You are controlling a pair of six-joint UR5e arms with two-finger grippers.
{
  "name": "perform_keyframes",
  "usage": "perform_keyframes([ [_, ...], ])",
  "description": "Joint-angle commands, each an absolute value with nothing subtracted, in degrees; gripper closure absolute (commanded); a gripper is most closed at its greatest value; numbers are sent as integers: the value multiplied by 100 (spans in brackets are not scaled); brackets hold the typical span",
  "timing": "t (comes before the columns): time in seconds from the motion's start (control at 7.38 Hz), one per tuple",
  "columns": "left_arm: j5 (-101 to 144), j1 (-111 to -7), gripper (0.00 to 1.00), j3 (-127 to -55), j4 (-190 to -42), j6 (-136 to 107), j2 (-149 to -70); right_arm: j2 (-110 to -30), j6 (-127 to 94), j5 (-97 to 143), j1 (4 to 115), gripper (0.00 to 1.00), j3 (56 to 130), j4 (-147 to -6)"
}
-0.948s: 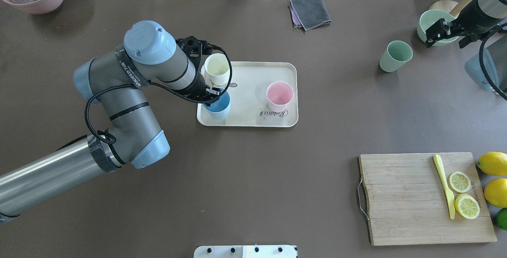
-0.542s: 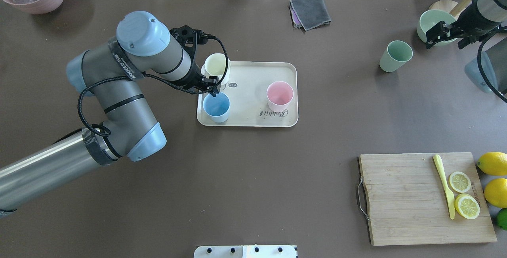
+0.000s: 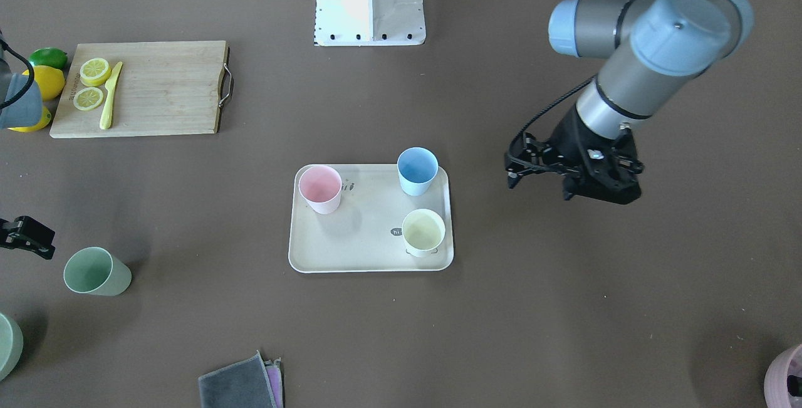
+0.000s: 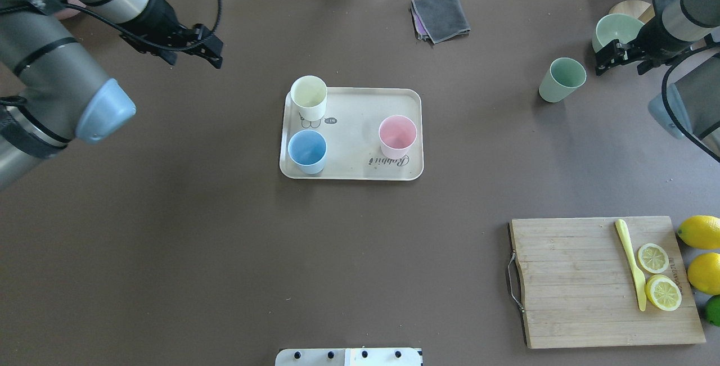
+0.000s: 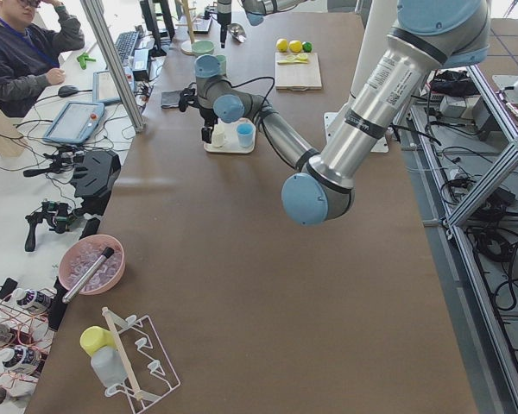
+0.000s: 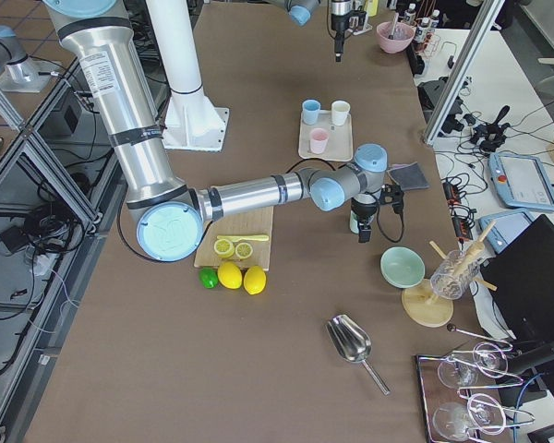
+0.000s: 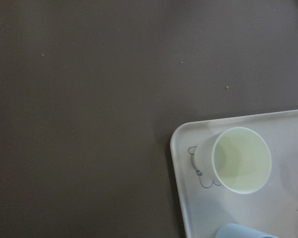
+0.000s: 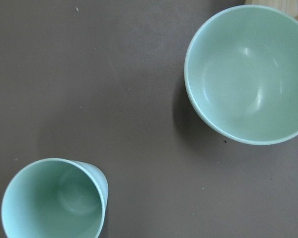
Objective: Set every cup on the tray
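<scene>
three of the cups stand upright on the tray (image 4: 360, 102). in the overhead view the cream-yellow cup (image 4: 309, 96) is in the far left corner. the light blue cup (image 4: 307, 150) is just nearer along the same short side. the pink cup (image 4: 397, 135) stands apart from both, toward the other end, beside the grey lettering (image 4: 389, 161). the cream-yellow cup covers most of the rabbit drawing (image 4: 308, 124); only a few lines show at its foot. in the left wrist view the light blue cup is a sliver at the bottom edge, and the tray runs out of frame.

the sage green cup (image 4: 561, 78) stands on the bare table (image 4: 225, 242), well to the tray's right. it is near a green bowl (image 4: 616, 28) whose near side is partly hidden by the right gripper (image 4: 604, 58).

the left gripper (image 4: 216, 54) hangs over the table, off the tray's far left corner, fingers spread and holding nothing. the left arm (image 4: 56, 68) hides nearly all of the pink vessel (image 3: 786, 376) from overhead, and the front view cuts it off at the corner.

the right gripper hovers between bowl and sage green cup. its small dark fingers look parted, and the front view clips them at the edge. the right wrist view shows bowl and cup, both clipped by the frame, and a bit of wood in the top right corner.

the grey cloth (image 4: 441, 16) is cut off at the bottom of the front view. the lemons (image 4: 700, 231) beside the cutting board (image 4: 574, 281) run off the overhead view's right edge.
</scene>
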State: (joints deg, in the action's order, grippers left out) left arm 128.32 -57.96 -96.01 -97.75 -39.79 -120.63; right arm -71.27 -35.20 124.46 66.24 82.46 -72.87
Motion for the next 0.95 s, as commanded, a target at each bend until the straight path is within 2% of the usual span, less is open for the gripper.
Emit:
perform_keyframes([
  [0.0,13052,-6345,3,-9615,-9721,-3042,-11637,-6953,-3690,12437,6540,13,8104,-7260],
  [0.41,13043,-6337,3,-9492,-9782,-3024,-11663,-6812,-3857,12279,6259,20,7866,-7251],
  [0.54,13026,-6328,3,-9483,-9782,-3023,-11672,-6812,-3884,12226,6153,33,7849,-7260],
  [0.68,13017,-6328,3,-9483,-9782,-3023,-11672,-6777,-3998,12156,6065,57,7849,-7260],
  [0.81,13017,-6328,3,-9475,-9782,-3023,-11672,-6768,-4016,12155,6021,100,7849,-7251],
])
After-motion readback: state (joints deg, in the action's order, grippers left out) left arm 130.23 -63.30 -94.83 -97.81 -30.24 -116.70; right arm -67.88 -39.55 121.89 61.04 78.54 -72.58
